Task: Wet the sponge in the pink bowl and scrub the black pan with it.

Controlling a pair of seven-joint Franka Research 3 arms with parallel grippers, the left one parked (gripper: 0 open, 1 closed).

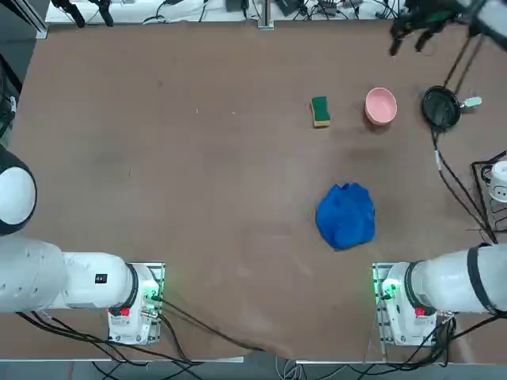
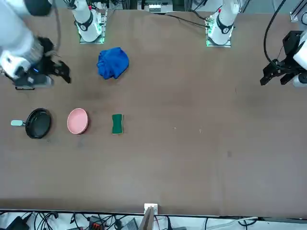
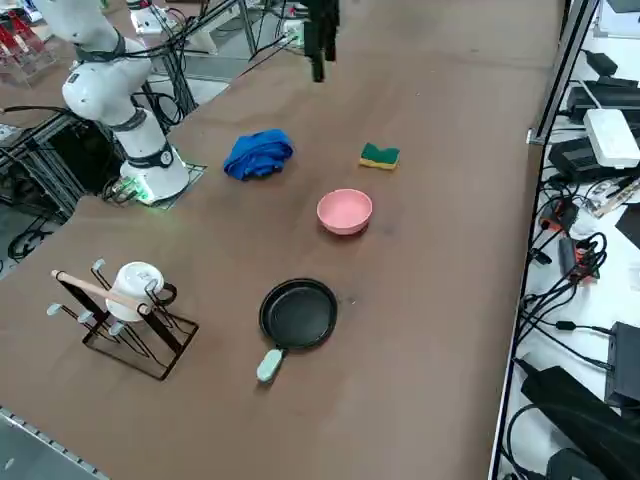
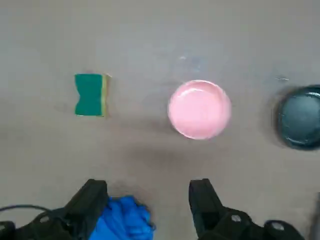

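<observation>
The sponge (image 1: 320, 111) (image 2: 117, 123) (image 3: 379, 156) (image 4: 91, 94) lies flat on the brown table, green side up with a yellow edge. Beside it stands the pink bowl (image 1: 381, 105) (image 2: 77, 120) (image 3: 345, 211) (image 4: 200, 109), and beyond that the black pan (image 1: 440, 107) (image 2: 38, 123) (image 3: 298, 313) (image 4: 301, 117) with a pale handle. The three form a row. My right gripper (image 1: 406, 43) (image 2: 64, 74) (image 3: 318, 62) (image 4: 147, 200) hangs high above the table, open and holding nothing. In the wrist view it looks down on the bare table between the bowl and a blue cloth.
A crumpled blue cloth (image 1: 346, 215) (image 2: 113, 63) (image 3: 259, 153) (image 4: 121, 220) lies between the row and my right arm's base. A wire rack with a white mug (image 3: 125, 310) stands at the table's right edge, near the pan. Cables trail over that edge.
</observation>
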